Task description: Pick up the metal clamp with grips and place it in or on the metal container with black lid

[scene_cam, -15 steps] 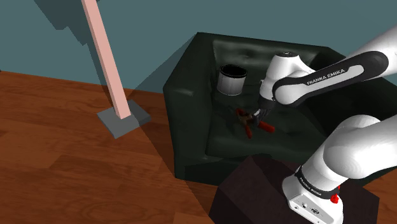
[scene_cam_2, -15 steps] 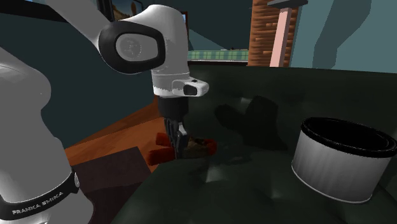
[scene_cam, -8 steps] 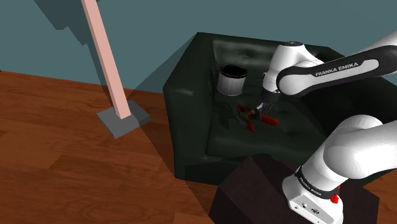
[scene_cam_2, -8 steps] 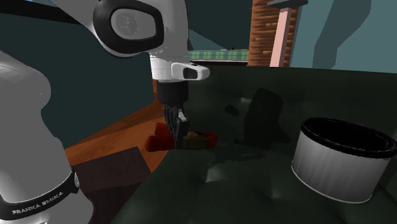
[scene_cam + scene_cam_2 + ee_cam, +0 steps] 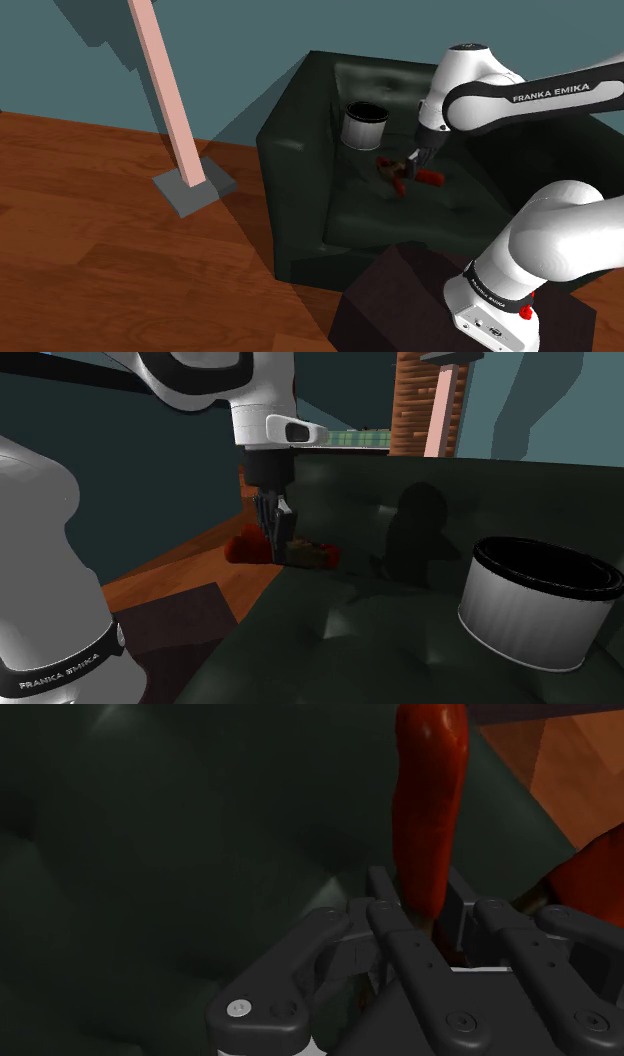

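Item: clamp (image 5: pixel 428 178), red grips on a dark metal body. Right of centre in the shoulder view, hanging just above the seat of a dark armchair (image 5: pixel 300 215). Left of centre in the second exterior view (image 5: pixel 318 556), seemingly clear of the cushion.

Gripper (image 5: pixel 411 166): mostly black, pointing down, clenched on the clamp. In the wrist view, fingers (image 5: pixel 385 909) pressed to either side of one red grip (image 5: pixel 430 804).

Container (image 5: pixel 362 126): pale metal cylinder with a black rim, upright on the seat. Upper centre of the shoulder view, up and left of the clamp, near but apart. Lower right of the second exterior view (image 5: pixel 535 602).

Step in hand: judged as the carry, with pick-up done and placing not yet done.

Next move: probably travel up and left in the shoulder view to a spot over the container. Needs enough height for the dangling grips to pass the rim, then lowering and letting go. Hold apparently on one grip only, so some risk of swing or tilt.
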